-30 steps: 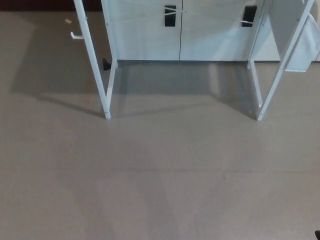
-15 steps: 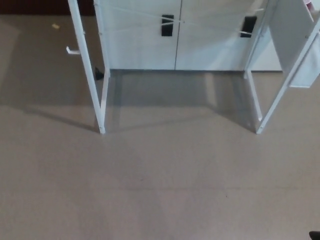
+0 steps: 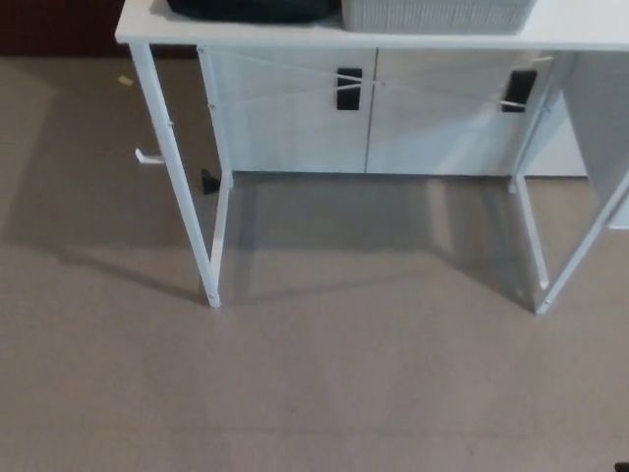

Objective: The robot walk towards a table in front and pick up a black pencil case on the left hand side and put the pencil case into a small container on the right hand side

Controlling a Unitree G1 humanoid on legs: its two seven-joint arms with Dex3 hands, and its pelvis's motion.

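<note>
Black pencil case (image 3: 251, 10): dark, soft-looking item with a rounded lower edge, lying on the left part of the white table top (image 3: 197, 34) at the upper edge of the head view; only its near portion shows, the rest cut off by the picture's top. Small container (image 3: 437, 14): light grey-white basket with a finely ribbed or woven wall, standing upright on the same table top just to the right of the pencil case, its near wall alone visible and its rim and inside out of view.
</note>
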